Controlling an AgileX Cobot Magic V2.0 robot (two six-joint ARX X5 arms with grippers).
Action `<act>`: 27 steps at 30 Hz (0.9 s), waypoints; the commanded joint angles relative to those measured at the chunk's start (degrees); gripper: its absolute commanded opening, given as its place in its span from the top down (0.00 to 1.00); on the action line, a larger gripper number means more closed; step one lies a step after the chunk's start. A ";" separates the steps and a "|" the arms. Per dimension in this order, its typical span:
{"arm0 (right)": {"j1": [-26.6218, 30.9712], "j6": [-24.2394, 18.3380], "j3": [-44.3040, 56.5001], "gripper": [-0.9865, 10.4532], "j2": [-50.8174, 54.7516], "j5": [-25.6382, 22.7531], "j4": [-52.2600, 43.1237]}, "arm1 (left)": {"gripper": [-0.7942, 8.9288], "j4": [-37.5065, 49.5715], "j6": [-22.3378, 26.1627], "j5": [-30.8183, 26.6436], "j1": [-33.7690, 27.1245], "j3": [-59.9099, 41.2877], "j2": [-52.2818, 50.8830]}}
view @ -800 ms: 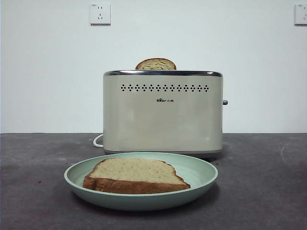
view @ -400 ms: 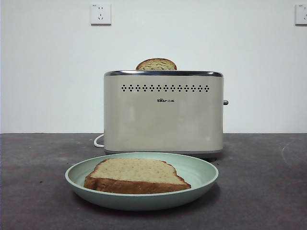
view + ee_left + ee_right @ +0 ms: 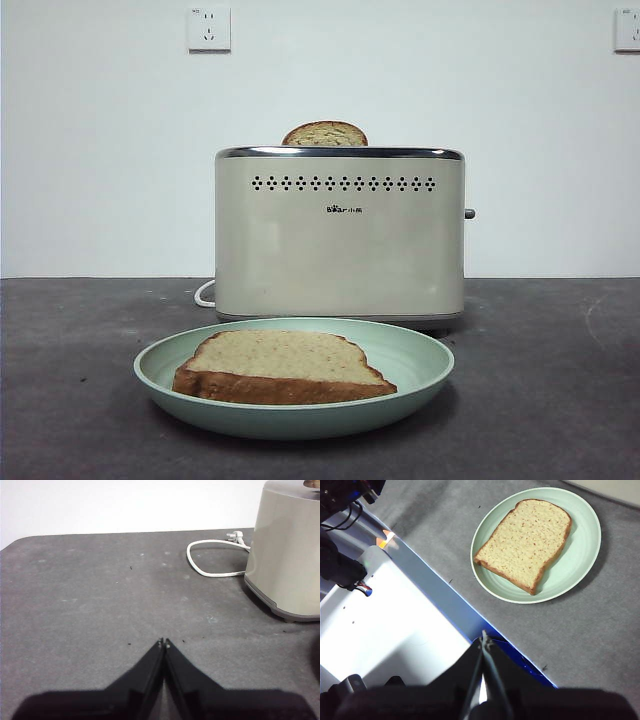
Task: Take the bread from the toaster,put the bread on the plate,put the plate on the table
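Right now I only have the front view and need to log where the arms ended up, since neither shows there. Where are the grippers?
Observer: The right gripper hangs shut above the table's near edge, clear of the plate.
Operator: And the left one?
Observer: The left gripper is shut too, low over bare table beside the toaster.
Operator: Is the toaster plugged in?
Observer: Its white cord lies looped on the table, plug end loose.
Operator: Bread fully inside the rim?
Observer: Yes, from above the bread lies flat, all within the rim.
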State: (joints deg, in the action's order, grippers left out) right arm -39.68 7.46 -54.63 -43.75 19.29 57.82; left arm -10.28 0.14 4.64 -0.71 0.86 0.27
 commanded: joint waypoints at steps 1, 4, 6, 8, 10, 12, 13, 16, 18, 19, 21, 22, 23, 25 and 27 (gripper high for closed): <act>-0.09 -0.44 0.20 0.91 0.04 -0.15 -0.31 | 0.92 0.35 -0.57 -0.07 -0.17 -0.68 -0.15; -0.09 -0.44 0.20 0.91 0.04 -0.15 -0.28 | 0.92 0.35 -0.57 -0.07 -0.17 -0.68 -0.15; -0.09 -0.44 0.20 0.91 0.04 -0.15 -0.28 | 0.92 0.35 -0.57 -0.07 -0.17 -0.68 -0.15; -0.09 -0.44 0.20 0.91 0.07 -0.15 -0.31 | 0.92 0.35 -0.57 -0.07 -0.17 -0.68 -0.15; -0.09 -0.44 0.20 0.91 0.04 -0.15 -0.31 | 0.92 0.35 -0.57 -0.07 -0.17 -0.68 -0.15; -0.09 -0.46 0.20 0.91 0.04 -0.17 -0.31 | 0.92 0.35 -0.57 -0.07 -0.17 -0.68 -0.15; -0.09 -0.46 0.20 0.91 0.04 -0.15 -0.31 | 0.92 0.35 -0.57 -0.07 -0.17 -0.68 -0.15; 0.74 -4.46 0.20 0.91 0.94 -1.79 -0.72 | 0.92 0.35 -0.57 -0.07 -0.17 -0.68 -0.15; 2.67 -7.02 0.20 0.91 2.71 -4.57 -2.23 | 0.92 0.35 -0.57 -0.07 -0.17 -0.68 -0.15; 3.89 -7.17 0.20 0.91 3.54 -4.92 -3.58 | 0.92 0.35 -0.57 -0.07 -0.17 -0.68 -0.15; 7.63 -7.02 0.20 0.91 5.60 -4.28 -7.21 | 0.92 0.35 -0.57 -0.07 -0.17 -0.68 -0.15; 9.99 -6.80 0.22 0.91 6.75 -4.26 -9.01 | 0.92 0.35 -0.57 -0.07 -0.17 -0.68 -0.15; 12.15 -6.75 0.22 0.91 7.80 -4.31 -10.08 | 0.92 0.35 -0.57 -0.04 -0.17 -0.68 -0.15; 17.55 -7.06 0.24 0.91 10.25 -4.52 -11.76 | 0.92 0.35 -0.57 -0.07 -0.17 -0.68 -0.15; 22.64 -8.20 0.81 0.91 12.26 -4.70 -13.84 | 0.92 0.35 -0.57 -0.07 -0.17 -0.68 -0.15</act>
State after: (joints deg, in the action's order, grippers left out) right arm -19.09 0.56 -54.54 -32.10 14.74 45.10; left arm -10.26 -0.05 4.64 -0.71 0.86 0.27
